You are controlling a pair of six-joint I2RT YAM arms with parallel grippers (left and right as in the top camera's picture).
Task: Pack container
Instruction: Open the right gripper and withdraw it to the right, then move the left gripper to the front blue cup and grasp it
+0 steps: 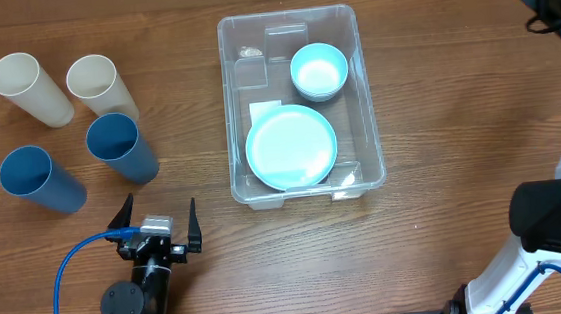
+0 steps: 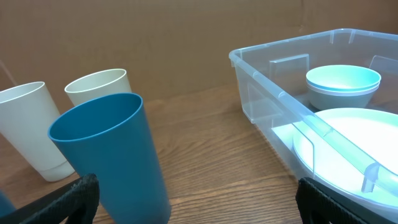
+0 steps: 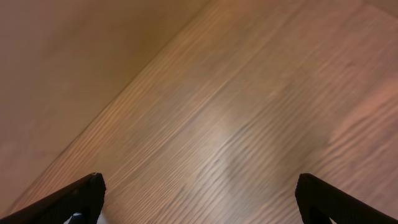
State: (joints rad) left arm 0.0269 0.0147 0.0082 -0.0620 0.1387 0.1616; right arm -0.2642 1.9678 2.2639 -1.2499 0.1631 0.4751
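1. The container [image 1: 229, 111] sits at the middle of the desk [image 1: 456, 93], holding a pale plate [image 1: 291, 146] and stacked bowls [image 1: 318, 71].
2. Left hand [image 1: 160, 212] — released, empty, near a blue cup [image 1: 119, 147].
3. Right hand [image 3: 199, 186] — fingers spread, empty, above the desk's wood.

The brown wooden table [image 1: 456, 93] carries the clear plastic container [image 1: 286, 14] at its middle, long sides running near to far. Well apart to its left stand four upright cups, mouths up: two cream cups [image 1: 31, 89] at the far side and two blue cups [image 1: 120, 148] nearer.
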